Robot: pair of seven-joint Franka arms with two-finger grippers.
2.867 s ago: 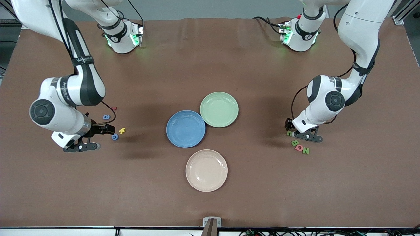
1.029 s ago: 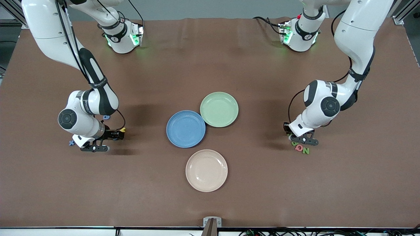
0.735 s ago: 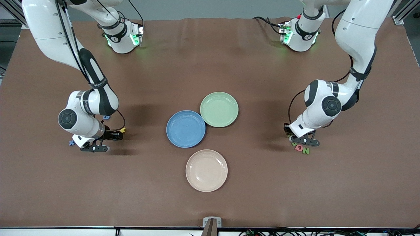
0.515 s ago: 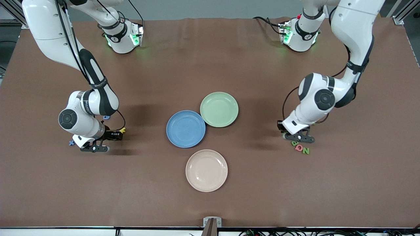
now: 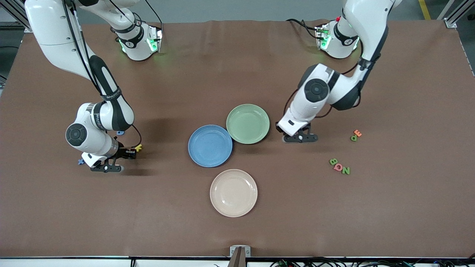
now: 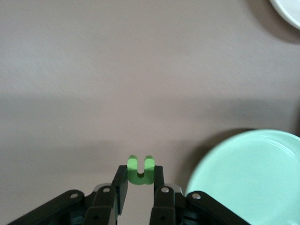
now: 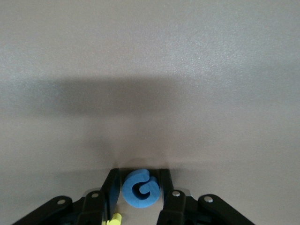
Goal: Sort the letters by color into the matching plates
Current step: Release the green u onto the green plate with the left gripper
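Observation:
The blue plate (image 5: pixel 210 145) and the pale green plate (image 5: pixel 248 123) touch at mid-table. My left gripper (image 5: pixel 279 128) hangs just beside the green plate (image 6: pixel 248 173), shut on a small green letter (image 6: pixel 139 165) that sticks out past its fingertips. My right gripper (image 5: pixel 127 154) is down at the table toward the right arm's end, its fingers pressed on both sides of a blue letter G (image 7: pixel 139 188) lying flat. A blue X (image 5: pixel 80 161) and another blue letter (image 5: pixel 120 132) lie by that arm. Green B (image 5: pixel 333 161), N (image 5: pixel 346 170) and P (image 5: pixel 353 138) lie toward the left arm's end.
A cream plate (image 5: pixel 233 193) sits nearer the front camera than the blue one. A yellow letter (image 5: pixel 138 148) lies right beside my right gripper's fingers. A pink letter (image 5: pixel 338 167) sits between the green B and N, and an orange one (image 5: pixel 357 132) touches the green P.
My left arm has carried the green letter from the letter cluster to beside the green plate, uncovering the P and orange letter. My right gripper's fingers have closed in on the blue G.

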